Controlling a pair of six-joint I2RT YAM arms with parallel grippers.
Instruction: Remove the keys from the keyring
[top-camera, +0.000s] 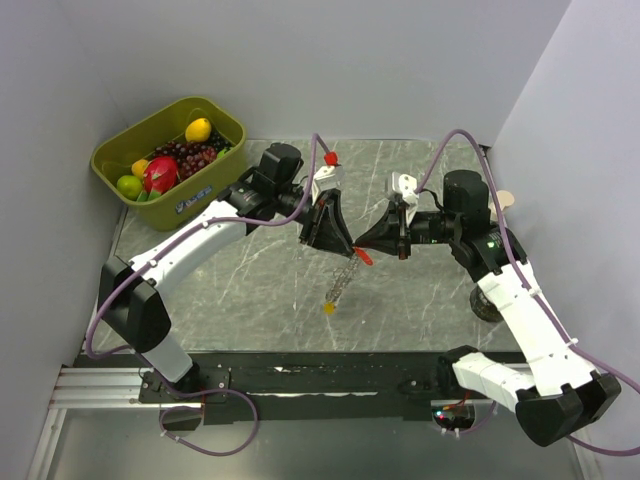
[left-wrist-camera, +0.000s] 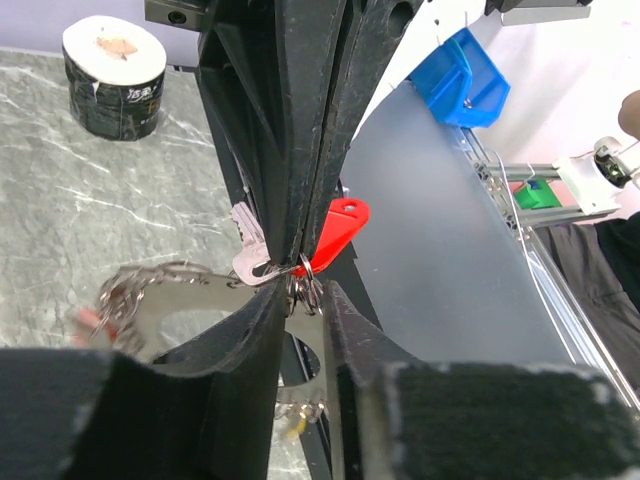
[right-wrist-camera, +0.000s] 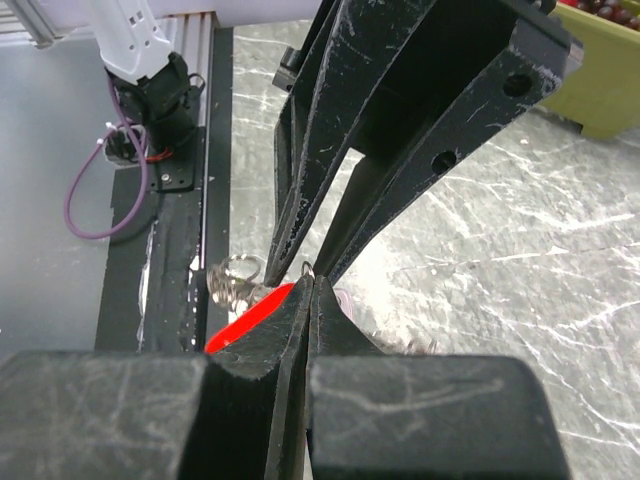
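Both grippers meet tip to tip above the middle of the table. My left gripper (left-wrist-camera: 305, 290) has its jaws a narrow gap apart, open around a cluster of small silver rings of the keyring (left-wrist-camera: 150, 285), whose beaded chain loops off to the left. In the top view the chain (top-camera: 342, 280) hangs down to a yellow key (top-camera: 329, 308). My right gripper (right-wrist-camera: 310, 283) is shut on a small ring at its tips. A red key (left-wrist-camera: 335, 228) sticks out beside it, and a pale pink key (left-wrist-camera: 250, 255) hangs on the other side.
A green bin (top-camera: 215, 195) of fruit stands at the back left. A roll of black tape (left-wrist-camera: 113, 75) sits on the marble table to the right of the arms. A blue bin (left-wrist-camera: 462, 75) stands beyond the grey side wall.
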